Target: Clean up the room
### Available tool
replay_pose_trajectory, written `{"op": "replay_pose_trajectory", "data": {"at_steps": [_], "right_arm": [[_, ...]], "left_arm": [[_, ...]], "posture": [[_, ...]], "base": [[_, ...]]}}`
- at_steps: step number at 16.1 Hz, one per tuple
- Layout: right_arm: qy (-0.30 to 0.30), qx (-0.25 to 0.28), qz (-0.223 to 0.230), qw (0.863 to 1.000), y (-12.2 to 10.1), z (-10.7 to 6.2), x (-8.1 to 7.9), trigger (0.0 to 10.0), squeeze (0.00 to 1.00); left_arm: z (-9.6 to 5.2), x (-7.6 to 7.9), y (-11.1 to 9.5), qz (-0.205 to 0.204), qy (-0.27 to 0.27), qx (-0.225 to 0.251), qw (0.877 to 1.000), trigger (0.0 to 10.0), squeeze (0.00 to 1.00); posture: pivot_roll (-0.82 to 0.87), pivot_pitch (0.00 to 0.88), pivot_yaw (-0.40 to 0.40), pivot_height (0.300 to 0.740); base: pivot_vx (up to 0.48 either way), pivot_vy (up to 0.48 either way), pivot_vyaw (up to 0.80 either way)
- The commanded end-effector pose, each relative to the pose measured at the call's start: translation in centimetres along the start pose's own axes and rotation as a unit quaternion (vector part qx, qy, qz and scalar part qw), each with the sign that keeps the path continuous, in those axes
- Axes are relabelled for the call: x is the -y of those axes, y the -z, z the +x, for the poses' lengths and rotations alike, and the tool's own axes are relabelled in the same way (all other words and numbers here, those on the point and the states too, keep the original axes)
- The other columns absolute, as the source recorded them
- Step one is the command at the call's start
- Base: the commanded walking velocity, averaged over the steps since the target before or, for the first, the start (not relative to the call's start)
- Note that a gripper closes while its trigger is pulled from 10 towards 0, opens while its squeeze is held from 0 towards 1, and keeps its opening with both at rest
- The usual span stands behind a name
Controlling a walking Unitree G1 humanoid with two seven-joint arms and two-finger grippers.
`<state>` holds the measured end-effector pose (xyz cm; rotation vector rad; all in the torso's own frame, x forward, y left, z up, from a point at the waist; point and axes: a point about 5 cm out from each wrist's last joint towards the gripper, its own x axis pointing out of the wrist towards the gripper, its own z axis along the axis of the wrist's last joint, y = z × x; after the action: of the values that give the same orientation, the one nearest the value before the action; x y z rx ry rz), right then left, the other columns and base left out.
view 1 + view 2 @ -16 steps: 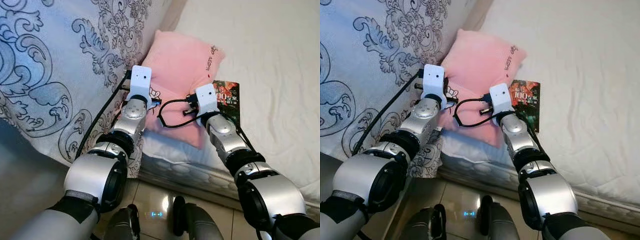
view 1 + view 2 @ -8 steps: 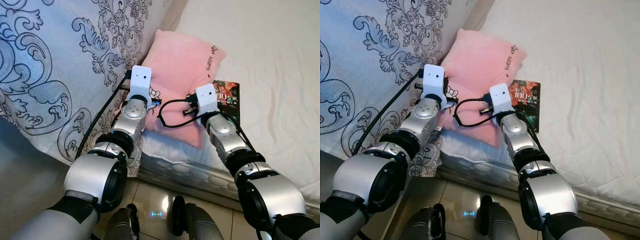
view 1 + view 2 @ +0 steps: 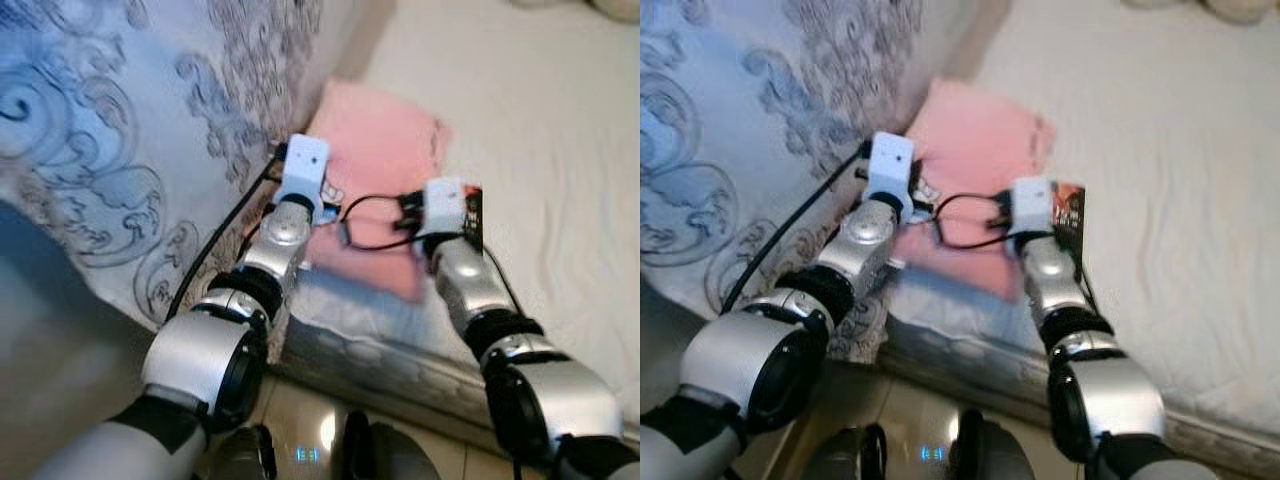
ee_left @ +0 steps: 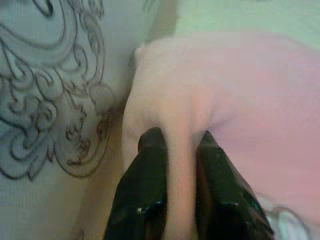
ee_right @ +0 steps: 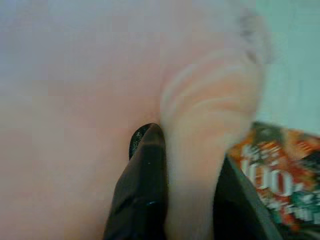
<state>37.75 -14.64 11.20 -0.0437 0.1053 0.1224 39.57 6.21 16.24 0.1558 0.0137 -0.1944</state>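
A pink pillow (image 3: 375, 150) lies at the near edge of the white mattress (image 3: 560, 140), beside a patterned grey-blue quilt (image 3: 120, 130). Both arms reach to it. In the left wrist view my left gripper (image 4: 179, 145) is shut on a pinched fold along the pillow's (image 4: 240, 100) quilt-side edge. In the right wrist view my right gripper (image 5: 187, 150) is shut on the pillow's (image 5: 80, 100) other edge, next to a dark book (image 5: 280, 185) with red and orange print. That book (image 3: 472, 215) lies flat on the mattress by my right wrist.
The quilt hangs over the bed's left side down toward the floor. Tiled floor (image 3: 300, 420) and my own feet show at the bottom. Pale rounded things (image 3: 1230, 8) sit at the far top right of the mattress.
The whole picture has shifted and blurred, so the camera has moved. Both grippers keep their hold on the pillow; arms and pillow sit slightly further right and down in view.
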Motion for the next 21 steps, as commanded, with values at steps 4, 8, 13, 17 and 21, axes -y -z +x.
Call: {"op": "replay_pose_trajectory", "data": {"at_steps": [4, 8, 13, 17, 21], "right_arm": [[0.038, -0.02, 0.003, 0.999, 1.6, -0.9, 1.6, 10.0, 1.0], [0.041, -0.019, 0.026, 0.999, 2.0, -1.0, 1.0, 10.0, 1.0], [0.076, -0.103, 0.18, 0.975, 5.7, -2.1, 0.2, 10.0, 1.0], [0.086, -0.066, 0.156, 0.982, 5.2, -2.2, 0.3, 10.0, 1.0], [0.155, 0.019, 0.128, 0.979, 5.9, -5.6, 1.3, 10.0, 1.0]], "left_arm": [[0.2, -0.8, -0.7, 0.009, -0.006, 0.018, 1.0, 10.0, 1.0], [0.1, -1.0, -0.6, 0.035, -0.005, 0.027, 0.999, 10.0, 1.0], [0.1, -0.8, -2.3, 0.094, 0.03, 0.092, 0.991, 10.0, 1.0], [-0.8, -0.5, -1.1, 0.048, 0.06, 0.107, 0.991, 10.0, 1.0], [-4.2, -1.0, 2.0, 0.027, 0.083, 0.121, 0.989, 10.0, 1.0]], "posture": [[0.02, 0.0, -0.035, 0.74], [0.02, 0.0, -0.036, 0.74], [0.05, 0.0, -0.035, 0.74], [0.05, 0.0, -0.031, 0.74], [0.06, 0.0, -0.045, 0.74]], "base": [[0.0, 0.0, 0.0], [0.0, 0.0, 0.0], [0.0, 0.0, 0.0], [0.0, 0.0, 0.0], [0.0, 0.0, 0.0]]}}
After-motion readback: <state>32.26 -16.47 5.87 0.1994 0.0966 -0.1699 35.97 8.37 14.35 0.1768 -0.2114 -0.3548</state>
